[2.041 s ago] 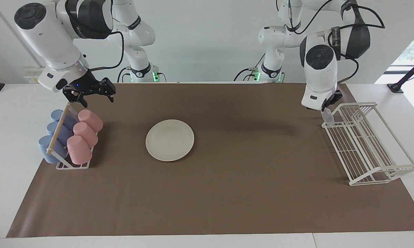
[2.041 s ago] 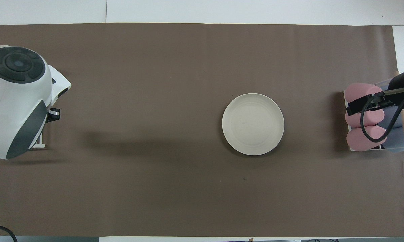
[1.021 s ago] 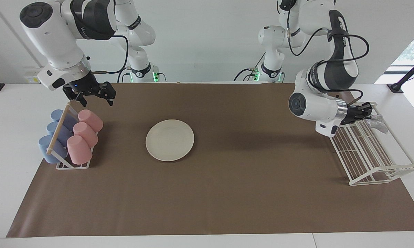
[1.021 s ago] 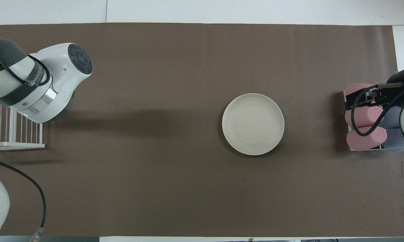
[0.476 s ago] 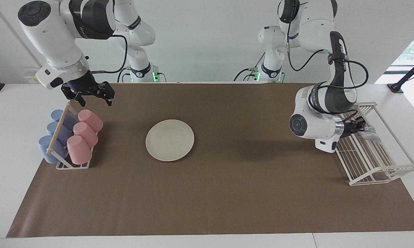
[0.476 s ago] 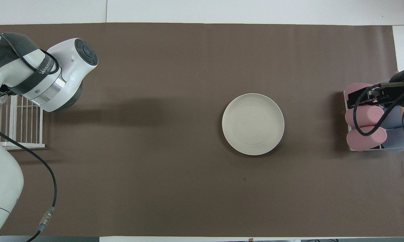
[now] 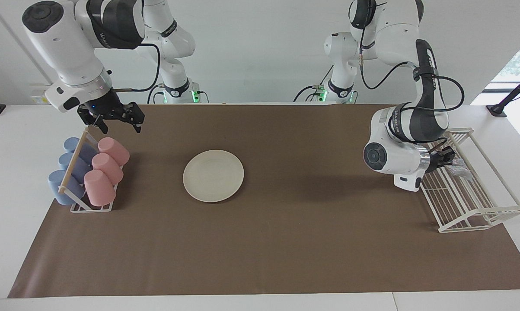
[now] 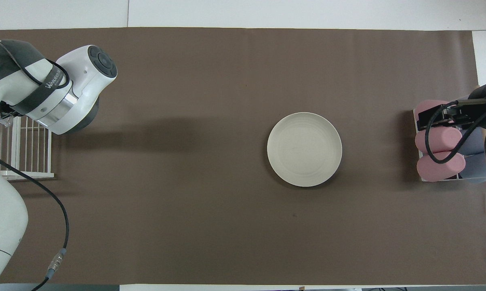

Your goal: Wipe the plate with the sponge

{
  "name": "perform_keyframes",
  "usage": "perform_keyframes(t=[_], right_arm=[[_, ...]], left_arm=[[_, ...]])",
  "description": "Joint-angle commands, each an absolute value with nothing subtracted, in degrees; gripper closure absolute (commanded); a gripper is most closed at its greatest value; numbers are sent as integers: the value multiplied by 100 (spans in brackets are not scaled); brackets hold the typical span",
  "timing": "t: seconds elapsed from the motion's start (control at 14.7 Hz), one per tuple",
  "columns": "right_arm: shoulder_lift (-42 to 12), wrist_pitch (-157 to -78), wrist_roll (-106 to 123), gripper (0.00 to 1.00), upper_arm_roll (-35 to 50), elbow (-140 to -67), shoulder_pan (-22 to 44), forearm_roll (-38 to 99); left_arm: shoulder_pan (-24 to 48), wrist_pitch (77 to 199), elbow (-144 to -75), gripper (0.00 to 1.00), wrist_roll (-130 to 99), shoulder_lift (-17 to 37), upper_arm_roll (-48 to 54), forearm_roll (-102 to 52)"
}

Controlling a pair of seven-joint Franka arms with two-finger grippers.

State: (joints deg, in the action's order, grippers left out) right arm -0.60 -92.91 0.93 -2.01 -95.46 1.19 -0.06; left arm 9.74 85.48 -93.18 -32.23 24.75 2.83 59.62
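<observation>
The cream-white plate (image 7: pixel 213 175) lies flat on the brown mat, toward the right arm's end of the table; it also shows in the overhead view (image 8: pixel 304 149). The silvery glittery sponge (image 7: pixel 459 169) is high up at the white wire rack (image 7: pixel 480 208) at the left arm's end. My left gripper (image 7: pixel 449 155) points sideways into the rack and is shut on the sponge. My right gripper (image 7: pixel 118 122) is open and empty, held over the cup rack's end nearer to the robots, well apart from the plate.
A cup rack (image 7: pixel 74 164) with pink cups (image 7: pixel 106 166) and blue cups (image 7: pixel 67 172) stands at the right arm's end. The brown mat (image 7: pixel 285 242) covers most of the table. The left arm's elbow (image 8: pixel 77 81) hangs over the mat beside the wire rack.
My left arm swung from above the rack's corner down and sideways into the rack, carrying the sponge only a little lower. The right gripper barely moved. The plate stayed put.
</observation>
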Motion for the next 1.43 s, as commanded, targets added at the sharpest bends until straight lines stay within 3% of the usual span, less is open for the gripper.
perform_keyframes(t=[0.0, 0.07, 0.14, 0.68, 1.36], right_arm=[[35, -9360, 167, 0, -193, -9633, 88, 114], [35, -9360, 167, 0, -193, -9633, 105, 114], [35, -9360, 158, 0, -185, -9633, 123, 114], [35, -9369, 149, 0, -184, -9633, 149, 114], [35, -9378, 149, 0, -167, -9633, 149, 114]], left_arm=[[896, 8710, -9334, 79, -3278, 2461, 290, 5889], [879, 8736, -9325, 29, -3278, 2452, 290, 5889], [879, 8754, -9334, 0, -3278, 2452, 290, 5897], [817, 8807, -9299, 0, -3243, 2408, 299, 5854], [589, 9158, -8895, 0, -3173, 1407, 290, 3149]])
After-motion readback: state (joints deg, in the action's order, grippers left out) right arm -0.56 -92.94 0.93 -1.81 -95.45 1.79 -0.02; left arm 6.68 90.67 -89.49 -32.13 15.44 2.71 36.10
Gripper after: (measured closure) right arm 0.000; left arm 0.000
